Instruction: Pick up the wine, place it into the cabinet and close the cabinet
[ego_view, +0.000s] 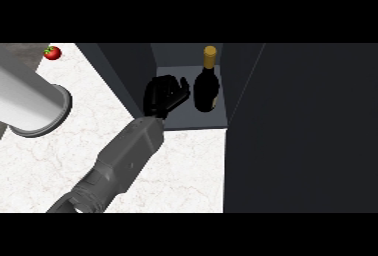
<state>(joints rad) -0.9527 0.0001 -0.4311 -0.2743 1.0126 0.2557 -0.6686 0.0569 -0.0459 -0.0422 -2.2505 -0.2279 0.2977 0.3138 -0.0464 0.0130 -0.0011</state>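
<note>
At the far left corner of the marble surface (184, 150) sits a small red tomato (52, 52), and just below it a pale grey cylinder (29, 102) on a round base leans in from the left edge, well apart from the work. Moving right, one grey forearm runs up from the lower edge toward the dark cabinet (310, 125); from where I stand I cannot say for certain which arm it is, but since it enters at the left and no other shows, I take it for the left hand (164, 95). Its fingers (177, 89) look spread and relaxed, holding nothing, just beside the wine (207, 85) and, as far as I can tell, apart from it. The bottle stands upright on the cabinet's shelf (192, 120), gold cap toward the back, so the placing seems done and closing is what remains. To do that well, I'd draw the hand straight back along the shelf, staying clear of the bottle's side so it isn't tipped, then find the door. The big dark panel on the right may be that door standing open; I cannot tell. The cabinet's left wall (118, 75) hems the wrist in closely.
</note>
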